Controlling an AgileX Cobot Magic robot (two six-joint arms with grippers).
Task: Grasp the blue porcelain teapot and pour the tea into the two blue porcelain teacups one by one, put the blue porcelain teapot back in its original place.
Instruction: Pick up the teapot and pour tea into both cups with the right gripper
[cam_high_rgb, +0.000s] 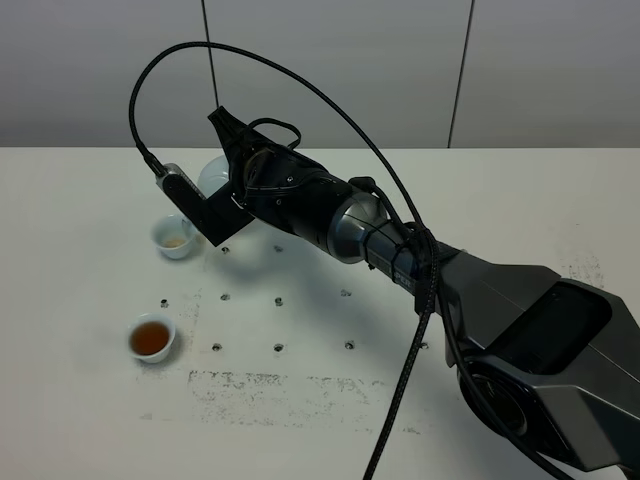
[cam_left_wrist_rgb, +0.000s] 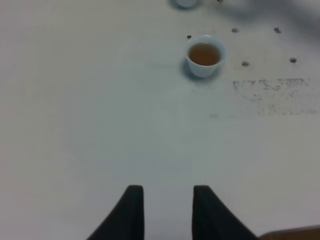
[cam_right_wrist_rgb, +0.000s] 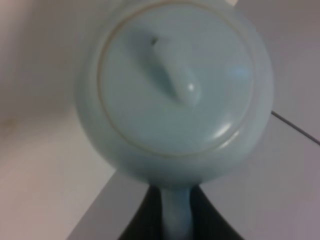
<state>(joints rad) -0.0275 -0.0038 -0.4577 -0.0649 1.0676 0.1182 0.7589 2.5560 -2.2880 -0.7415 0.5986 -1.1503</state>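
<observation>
The blue porcelain teapot (cam_high_rgb: 213, 176) hangs above the table, mostly hidden behind my right arm, just behind and to the right of the far teacup (cam_high_rgb: 175, 237). That cup holds only a little tea. The near teacup (cam_high_rgb: 152, 338) is full of brown tea and also shows in the left wrist view (cam_left_wrist_rgb: 204, 55). My right gripper (cam_right_wrist_rgb: 176, 222) is shut on the teapot's handle, with the lid (cam_right_wrist_rgb: 175, 75) facing the wrist camera. I see no stream of tea. My left gripper (cam_left_wrist_rgb: 167, 212) hovers over bare table, its fingers apart with nothing between them.
The white table (cam_high_rgb: 90, 420) has rows of small holes (cam_high_rgb: 279, 347) and a scuffed grey patch (cam_high_rgb: 290, 390) near the front. My right arm (cam_high_rgb: 400, 250) and its cable (cam_high_rgb: 420, 330) span the table from the right. A grey panelled wall stands behind.
</observation>
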